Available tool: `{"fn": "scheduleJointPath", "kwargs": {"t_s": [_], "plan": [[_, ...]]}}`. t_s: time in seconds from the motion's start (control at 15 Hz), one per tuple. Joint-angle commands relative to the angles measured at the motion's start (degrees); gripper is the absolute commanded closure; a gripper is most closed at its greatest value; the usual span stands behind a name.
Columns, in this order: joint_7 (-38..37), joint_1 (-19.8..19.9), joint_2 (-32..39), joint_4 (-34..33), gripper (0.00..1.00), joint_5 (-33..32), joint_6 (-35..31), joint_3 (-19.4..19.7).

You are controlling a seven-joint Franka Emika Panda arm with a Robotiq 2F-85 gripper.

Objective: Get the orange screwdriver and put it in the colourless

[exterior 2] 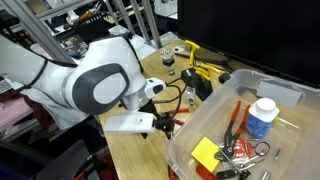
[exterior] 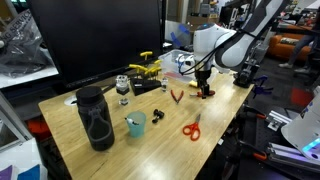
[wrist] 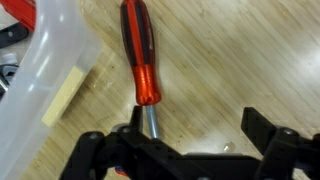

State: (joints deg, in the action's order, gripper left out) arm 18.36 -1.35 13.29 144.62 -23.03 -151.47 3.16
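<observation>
1. On the pale wooden tabletop (wrist: 230, 60), the short red-orange-handled screwdriver (wrist: 138, 55) lies just beside the clear rectangular plastic tub (wrist: 45, 40).
2. Spread fingers (wrist: 268, 135) hold nothing; its thin shaft sits near 1 of them, so centring before closing seems wise.
3. No writing is legible.

- The short screwdriver with a red-orange, black-striped plastic handle (wrist: 140, 55) lies flat on the pale wooden surface (wrist: 230, 60) in the wrist view. Its thin grey metal shaft runs toward the bottom of that view, and the tip is hidden.
- The shallow, translucent clear-plastic tub (wrist: 35, 70) stands upright just beside the screwdriver, apparently not touching it. In an exterior view (exterior 2: 186, 140) its rim is open upward.
</observation>
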Motion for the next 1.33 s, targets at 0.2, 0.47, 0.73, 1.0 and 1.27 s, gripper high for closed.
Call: {"fn": "scheduleJointPath", "kwargs": {"t_s": [0.2,0.47,0.73,1.0,1.27], "plan": [[-0.16,0.60,6.84,-4.65,0.00,-3.50,-3.17,1.35],[0.88,1.18,9.62,-6.63,0.00,-3.43,-3.19,1.30],[1.95,2.17,11.87,-7.91,0.00,-2.47,-2.92,1.00],[3.05,2.75,11.84,-8.03,0.37,-1.74,-2.83,0.51],[3.29,2.79,11.20,-7.54,0.65,-1.52,-2.22,0.02]]}}
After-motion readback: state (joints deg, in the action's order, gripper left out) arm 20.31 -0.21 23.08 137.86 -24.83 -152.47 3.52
